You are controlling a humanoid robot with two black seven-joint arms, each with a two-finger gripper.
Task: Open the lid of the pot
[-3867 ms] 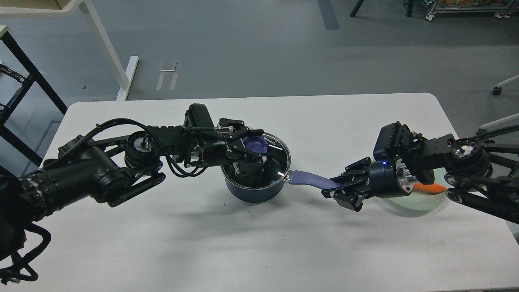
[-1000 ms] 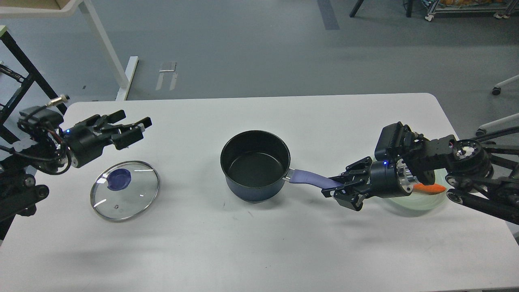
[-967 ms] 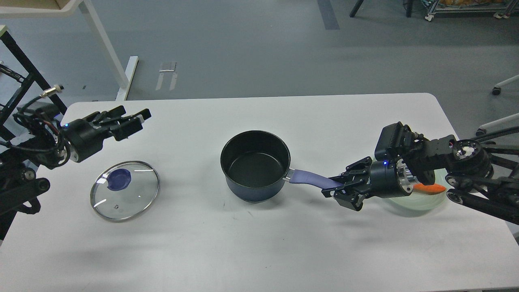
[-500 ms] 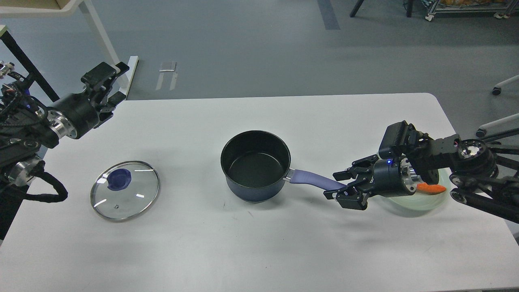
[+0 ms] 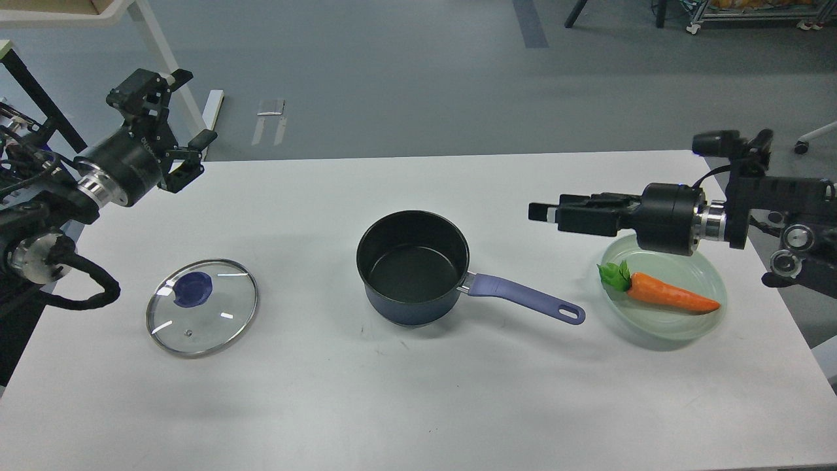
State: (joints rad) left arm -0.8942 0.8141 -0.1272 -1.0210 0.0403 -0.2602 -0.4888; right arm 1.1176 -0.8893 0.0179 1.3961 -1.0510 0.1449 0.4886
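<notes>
The dark blue pot (image 5: pixel 412 265) stands uncovered in the middle of the white table, its purple handle (image 5: pixel 523 297) pointing right and free. The glass lid (image 5: pixel 201 306) with its blue knob (image 5: pixel 194 289) lies flat on the table at the left, apart from the pot. My left gripper (image 5: pixel 171 114) is raised above the table's far left corner, open and empty. My right gripper (image 5: pixel 548 213) hovers above and to the right of the handle's end, pointing left. It is seen edge-on, so its fingers cannot be told apart, and it holds nothing.
A pale green plate (image 5: pixel 660 330) with an orange carrot (image 5: pixel 667 297) sits at the right, below my right arm. A white table leg (image 5: pixel 171 72) and a black frame (image 5: pixel 39 98) stand on the floor beyond the left corner.
My right gripper has let go of the pot handle and risen up and to the right, uncovering the plate and carrot. My left gripper has lifted a little further. The lid has moved from the pot to the table, and the pot has not moved.
</notes>
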